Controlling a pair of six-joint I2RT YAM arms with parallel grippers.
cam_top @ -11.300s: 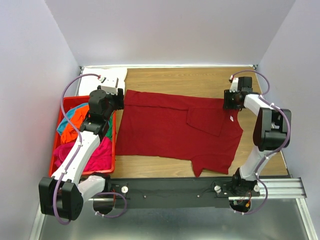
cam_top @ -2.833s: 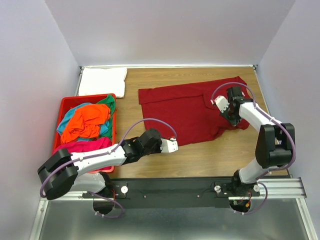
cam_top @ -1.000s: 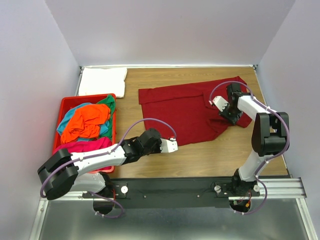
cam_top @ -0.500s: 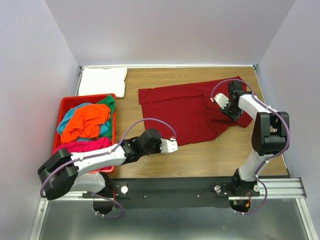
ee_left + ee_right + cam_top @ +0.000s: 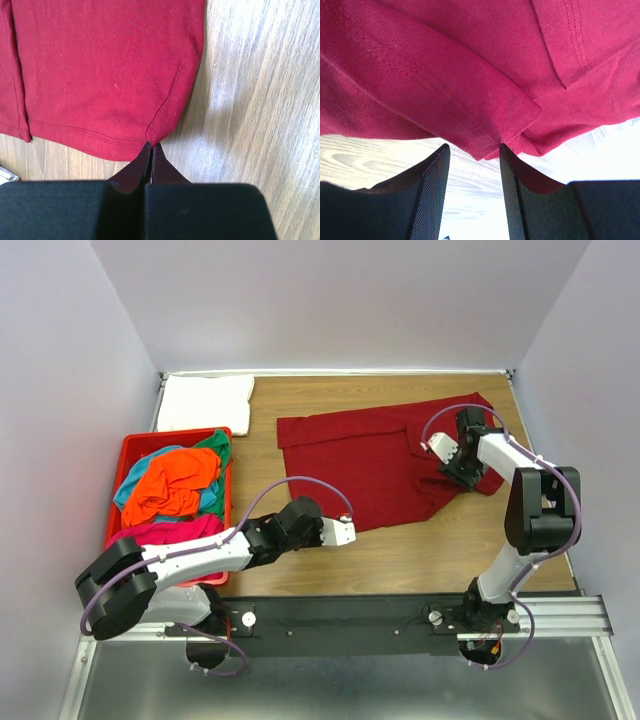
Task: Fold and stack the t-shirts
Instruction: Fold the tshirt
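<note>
The left gripper is pressed together on a hem corner of the dark red t-shirt, which is laid partly folded on the wooden table. The right gripper is held spread at a folded edge of the same shirt. In the red bin at the left, an orange t-shirt, a teal t-shirt, a green t-shirt and a magenta t-shirt are heaped crumpled. A folded white t-shirt is placed behind the bin.

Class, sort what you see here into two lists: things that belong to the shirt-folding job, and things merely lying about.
Belongs to the job: dark red shirt, white shirt, orange shirt, pink shirt, teal shirt, green shirt; left end effector, shut on the dark red shirt's corner; right end effector, open.
Just there: red bin, table.
</note>
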